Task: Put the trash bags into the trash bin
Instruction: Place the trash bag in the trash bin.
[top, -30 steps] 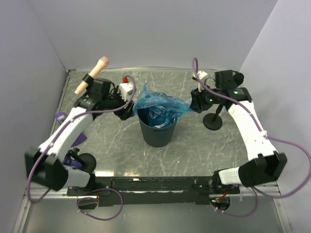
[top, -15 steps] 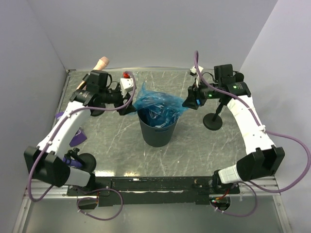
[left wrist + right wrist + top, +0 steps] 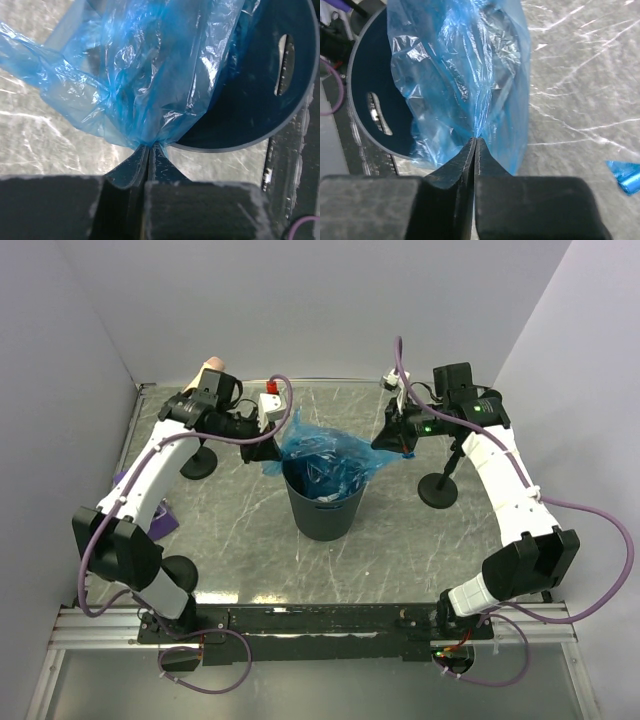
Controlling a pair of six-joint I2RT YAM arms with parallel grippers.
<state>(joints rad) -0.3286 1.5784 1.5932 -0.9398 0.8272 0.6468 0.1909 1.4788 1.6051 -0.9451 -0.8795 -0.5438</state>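
Trash bag (image 3: 325, 452) hangs spread over the trash bin (image 3: 322, 515) mouth, left gripper (image 3: 148, 147) clenched on its edge left of the bin, right gripper (image 3: 475, 141) pinching the opposite edge, probably so it drops inside

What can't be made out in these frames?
1. Bottom of the trash bin: top view, the trash bag drapes over its mouth; wrist views show only dark wall.
2. How much film the left pincer and right pincer hold: wrist views, shut jaws cover it.
3. Blue scrap: right wrist view, cut off by the right edge; roll or sheet unclear.
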